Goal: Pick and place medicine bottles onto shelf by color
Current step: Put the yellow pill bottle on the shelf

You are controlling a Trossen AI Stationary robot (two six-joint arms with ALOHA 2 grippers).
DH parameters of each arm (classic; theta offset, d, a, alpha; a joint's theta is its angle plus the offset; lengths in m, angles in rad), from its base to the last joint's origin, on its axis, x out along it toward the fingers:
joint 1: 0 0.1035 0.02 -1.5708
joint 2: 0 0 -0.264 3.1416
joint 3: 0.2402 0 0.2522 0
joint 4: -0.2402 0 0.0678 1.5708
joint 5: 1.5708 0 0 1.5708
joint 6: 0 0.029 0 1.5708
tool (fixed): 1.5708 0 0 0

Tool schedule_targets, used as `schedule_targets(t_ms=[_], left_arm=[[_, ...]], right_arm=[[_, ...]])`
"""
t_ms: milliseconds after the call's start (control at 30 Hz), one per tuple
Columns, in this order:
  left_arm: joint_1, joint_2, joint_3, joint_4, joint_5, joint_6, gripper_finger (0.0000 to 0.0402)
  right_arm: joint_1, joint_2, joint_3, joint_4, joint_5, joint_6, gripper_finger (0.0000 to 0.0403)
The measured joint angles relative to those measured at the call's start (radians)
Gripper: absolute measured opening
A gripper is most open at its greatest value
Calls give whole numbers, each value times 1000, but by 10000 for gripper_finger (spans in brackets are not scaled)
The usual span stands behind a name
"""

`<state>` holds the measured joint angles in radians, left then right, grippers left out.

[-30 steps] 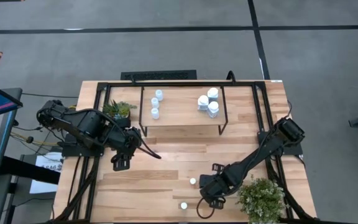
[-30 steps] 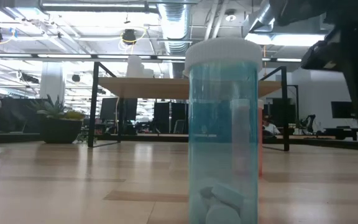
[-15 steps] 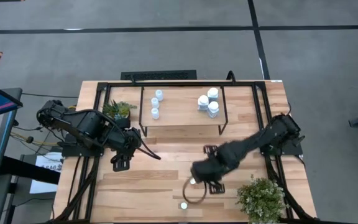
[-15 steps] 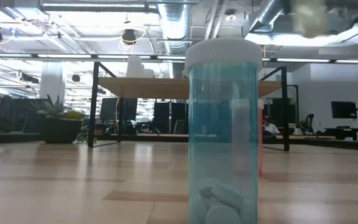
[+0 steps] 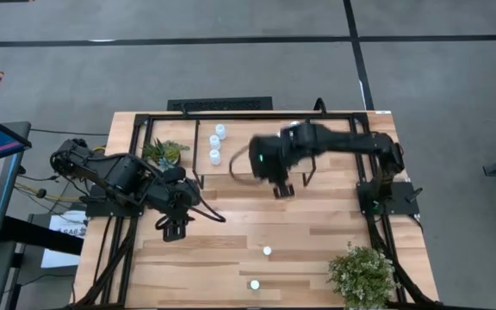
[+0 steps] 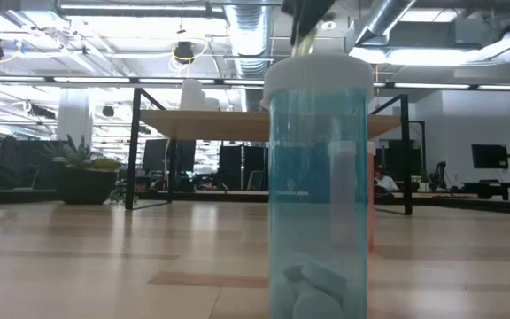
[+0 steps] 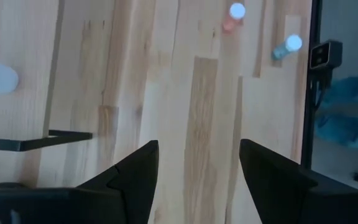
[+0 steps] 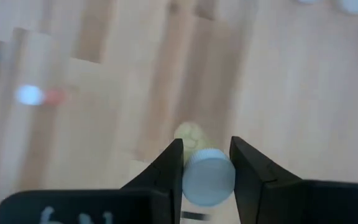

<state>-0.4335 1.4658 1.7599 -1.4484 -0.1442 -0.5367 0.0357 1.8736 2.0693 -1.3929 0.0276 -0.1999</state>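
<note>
Grey floor surrounds a plank table [image 5: 231,232] framed by black rails, and the low view looks across it into an open office with ceiling lights. At the far left of the table stands a small potted plant [image 5: 164,152]. Just right of and nearer than it, the left gripper [image 5: 174,231] hovers high over bare planks, its fingers [image 7: 135,171] spread wide with nothing between them. Right of the plant, the shelf [image 5: 252,148] sits at the far middle of the table, a light board on black wire legs. Three small bottles [image 5: 216,143] stand in a line on its left part. The right gripper [image 5: 283,189] hangs over the shelf's near edge, right of centre, its arm reaching across the board from the right and hiding that part of it. Its fingers [image 8: 169,165] are closed narrowly on a bottle with a pale cap [image 8: 209,178], seen from above in the right wrist view. Two more bottles rest on the near planks: a reddish one [image 5: 267,251] and, closer to the near edge, a blue one [image 5: 254,284], which fills the low view. A bushy plant [image 5: 362,274] stands at the near right corner.
</note>
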Motion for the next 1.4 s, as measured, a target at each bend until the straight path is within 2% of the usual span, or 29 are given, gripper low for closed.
schedule_targets(t_ms=[267, 533, 800, 1167, 1400], left_arm=[[0, 0, 0, 8, -40, -49, 210], [0, 0, 0, 8, -90, -51, 210], [1, 1, 0, 8, -99, -51, 210], [1, 0, 0, 8, -106, -51, 210], [1, 0, 0, 8, -107, -51, 210]], right_arm=[[-224, 20, 1, 30, 1, -237, 107], [-328, 76, 1, 100, 2, -357, 107], [-334, 117, 14, 107, 43, -408, 107], [-289, 128, 18, 172, 42, -546, 108], [-277, 128, 19, 199, 42, -561, 108]])
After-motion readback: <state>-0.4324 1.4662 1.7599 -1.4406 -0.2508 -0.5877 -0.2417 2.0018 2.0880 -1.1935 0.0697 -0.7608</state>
